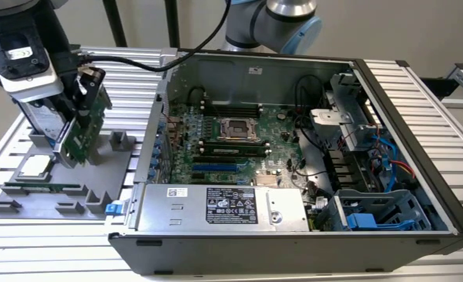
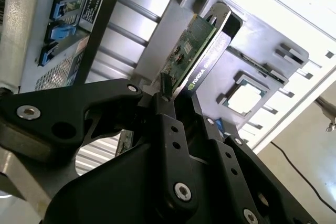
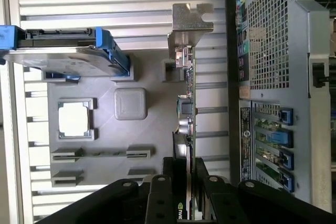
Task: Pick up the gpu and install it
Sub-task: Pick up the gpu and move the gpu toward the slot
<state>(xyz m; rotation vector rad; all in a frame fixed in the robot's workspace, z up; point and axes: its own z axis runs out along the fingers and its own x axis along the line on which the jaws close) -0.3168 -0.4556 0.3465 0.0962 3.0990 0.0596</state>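
gpu (image 1: 83,135) 1 | hard drive (image 3: 58,56) 1 | processor (image 1: 34,167) 1 | memory stick (image 1: 43,188) 1 | computer case (image 1: 278,252) 1

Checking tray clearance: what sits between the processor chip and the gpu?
A gray square block sits between processor chip and gpu, in the first wrist view.

The arm (image 1: 282,16) is rising at the back, and its wrist (image 1: 24,50) is hanging low at the exterior view's left. The gripper (image 1: 85,88) is pointing downward and tilting slightly. In both wrist views its black fingers (image 2: 167,124) are lying close together on either side of the gpu (image 1: 90,126), seemingly clamping the card's upper edge.
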